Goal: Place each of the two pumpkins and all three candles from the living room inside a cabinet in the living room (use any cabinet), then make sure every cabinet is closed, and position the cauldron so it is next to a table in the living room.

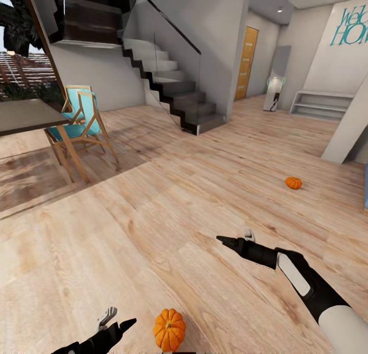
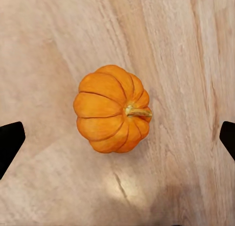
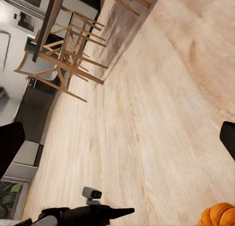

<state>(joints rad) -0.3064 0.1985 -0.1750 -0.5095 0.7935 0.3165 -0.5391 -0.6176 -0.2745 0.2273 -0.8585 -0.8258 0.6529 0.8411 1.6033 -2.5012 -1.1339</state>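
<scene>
— On the plank floor, at about six o'clock in the head view, what sits there?

— One pumpkin, upright, stem up, at the very bottom edge. A second pumpkin lies well apart from it, out toward two o'clock on the same floor.

— And the left arm?

— It comes in low at seven o'clock, its forearm nearly flat, and the left gripper points toward one o'clock, just beside the near pumpkin. From the left wrist view that pumpkin sits between the two dark fingertips, which stand far apart at the picture's edges, touching nothing. So the claw is wide, empty.

— The right arm?

— It reaches in from four o'clock, the white forearm angled up and leftward, the right gripper stretched toward nine o'clock above bare boards. In the right wrist view its fingertips are also spread wide, nothing between them; the left arm and a bit of pumpkin show beyond.

— Further out?

— A dark table with a teal-seated wooden chair at ten o'clock, a staircase at twelve, a yellow door and low white shelving toward one o'clock.
</scene>
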